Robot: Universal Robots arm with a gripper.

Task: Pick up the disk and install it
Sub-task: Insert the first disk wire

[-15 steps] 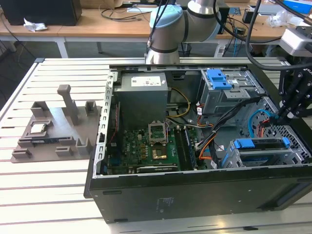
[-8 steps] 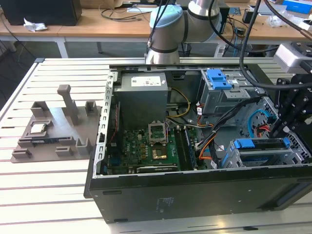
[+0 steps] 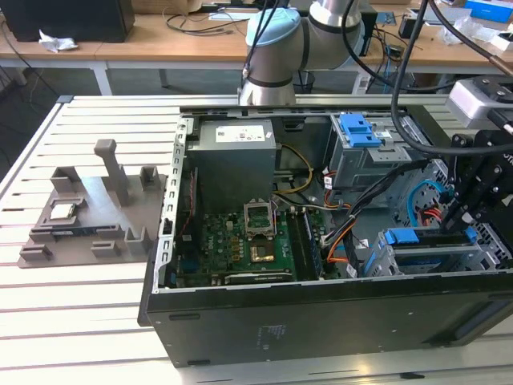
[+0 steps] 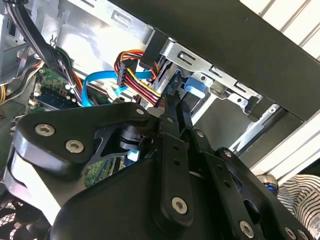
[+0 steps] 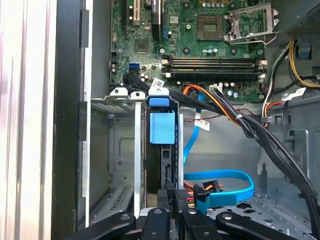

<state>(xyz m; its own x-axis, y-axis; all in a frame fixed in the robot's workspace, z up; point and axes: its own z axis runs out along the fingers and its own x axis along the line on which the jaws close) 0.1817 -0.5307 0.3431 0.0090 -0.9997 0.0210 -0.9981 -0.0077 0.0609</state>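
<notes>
Your gripper point(image 3: 469, 212) sits lower right over the disk point(image 5: 162, 127) in its bay, fingers seemingly together on it, and nearby cables point(image 5: 220, 187) could snag.

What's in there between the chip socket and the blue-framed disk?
In the first wrist view, memory sticks and cables lie between the socket and the disk.

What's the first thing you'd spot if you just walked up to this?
An open computer case on the slatted table, with the green motherboard bare inside. The black pincer reaches into the drive cage at the exterior view's right, where the blue-framed disk sits in its slot.
</notes>
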